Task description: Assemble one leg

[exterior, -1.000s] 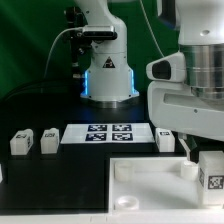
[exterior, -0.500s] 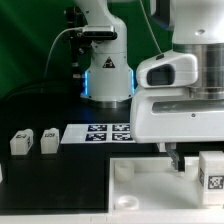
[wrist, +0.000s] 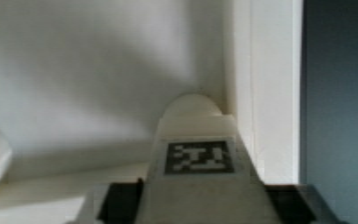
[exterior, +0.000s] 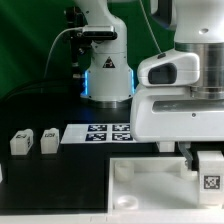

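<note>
My gripper [exterior: 204, 162] is shut on a leg [exterior: 211, 174], a small white block with a black-and-white tag, and holds it over the right part of the large white panel [exterior: 150, 188] in the exterior view. In the wrist view the leg [wrist: 199, 150] points away from the camera between two dark fingers [wrist: 126, 202], with the white panel [wrist: 87, 90] under it. Two more legs [exterior: 20, 142] [exterior: 49, 138] lie on the black table at the exterior view's left. The panel's near-left corner socket [exterior: 122, 168] is in view.
The marker board [exterior: 105, 133] lies behind the panel in the middle of the table. The robot base [exterior: 108, 75] stands behind it. The arm's bulky wrist [exterior: 180, 90] hides the exterior view's right side. The dark table [wrist: 339, 100] shows beside the panel's edge.
The arm's wrist has swung toward the exterior view's left and fills more of the view. The held leg has stayed over the panel's right side, sinking only slightly.
</note>
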You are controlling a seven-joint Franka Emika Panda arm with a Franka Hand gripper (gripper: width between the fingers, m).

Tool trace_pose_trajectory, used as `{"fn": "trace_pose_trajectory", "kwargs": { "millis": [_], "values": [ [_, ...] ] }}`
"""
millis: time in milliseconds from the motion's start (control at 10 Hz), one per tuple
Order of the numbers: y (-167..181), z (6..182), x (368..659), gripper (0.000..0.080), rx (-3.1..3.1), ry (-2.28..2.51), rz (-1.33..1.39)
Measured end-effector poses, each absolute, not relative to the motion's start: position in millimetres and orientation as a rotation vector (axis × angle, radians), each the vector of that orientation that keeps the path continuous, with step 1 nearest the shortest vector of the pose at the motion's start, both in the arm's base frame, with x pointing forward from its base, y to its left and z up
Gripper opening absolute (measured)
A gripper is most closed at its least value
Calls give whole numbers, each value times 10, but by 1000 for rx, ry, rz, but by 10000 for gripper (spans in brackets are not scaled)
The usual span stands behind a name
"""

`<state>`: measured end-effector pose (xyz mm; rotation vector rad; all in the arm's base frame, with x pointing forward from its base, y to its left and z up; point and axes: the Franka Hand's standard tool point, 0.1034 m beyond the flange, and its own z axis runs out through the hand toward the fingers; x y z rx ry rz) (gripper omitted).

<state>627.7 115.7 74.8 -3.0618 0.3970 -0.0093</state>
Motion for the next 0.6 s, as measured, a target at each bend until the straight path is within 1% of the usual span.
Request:
{"fn": "trace_pose_trajectory", "kwargs": {
  "millis": [100, 300, 500, 600],
  "values": [
    [1160, 748, 6276, 292, -3041, 525, -5],
    [1187, 776, 6302, 292, -2851, 1153, 63],
    [1213, 780, 6330, 292, -2459, 1809, 156],
    [1206, 778, 6342, 292, -2291, 1992, 179]
  ]
}}
